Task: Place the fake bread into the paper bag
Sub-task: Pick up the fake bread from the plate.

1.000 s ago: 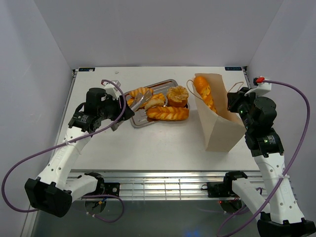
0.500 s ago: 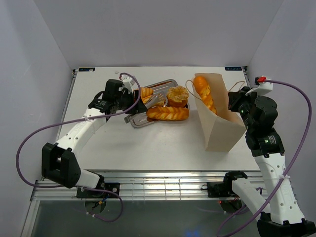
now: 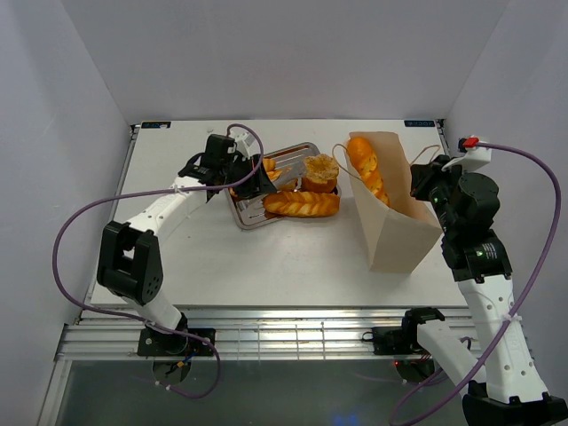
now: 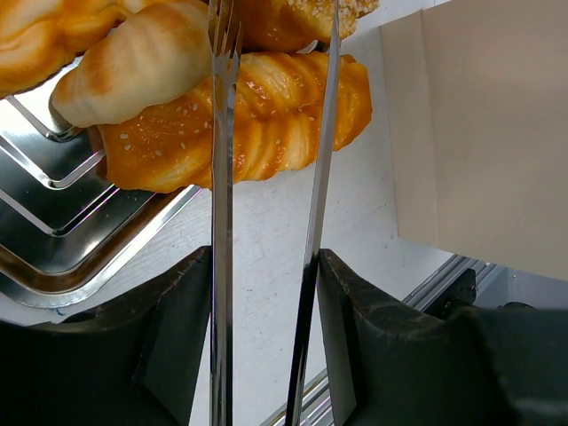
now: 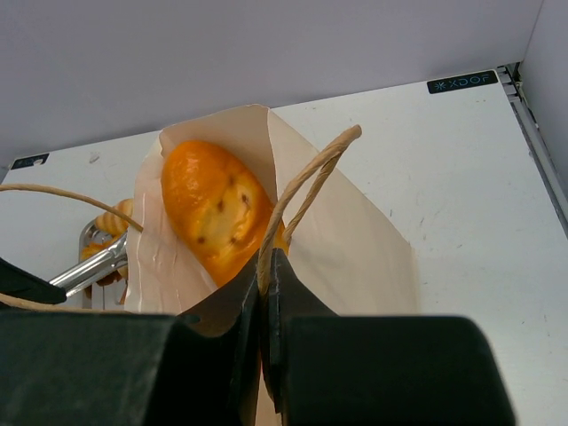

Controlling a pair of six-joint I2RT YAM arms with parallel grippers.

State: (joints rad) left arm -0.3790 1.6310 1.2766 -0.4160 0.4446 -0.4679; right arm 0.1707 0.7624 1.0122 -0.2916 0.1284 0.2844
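My left gripper (image 4: 264, 266), part open, holds a pair of metal tongs (image 4: 220, 177), whose two arms stand apart over a sesame-topped twisted loaf (image 4: 266, 124) of the fake bread. A pale roll (image 4: 133, 67) lies beside the left tong tip. From above, the left gripper (image 3: 247, 177) reaches over the tray's left part, near the twisted loaf (image 3: 302, 204) and a round bun (image 3: 320, 169). The paper bag (image 3: 395, 235) stands at the right with a long baguette (image 3: 366, 167) in it. My right gripper (image 5: 266, 266) is shut on the bag's string handle (image 5: 306, 186) at the rim.
The silver tray (image 3: 253, 217) holds the loose pastries at the table's middle back. In the left wrist view the bag's wall (image 4: 479, 133) rises to the right of the tray (image 4: 71, 257). White walls close in the table on three sides.
The left arm has swung from left of the tray to over it, carrying the tongs toward the pastries. The right arm and the bag have not moved.
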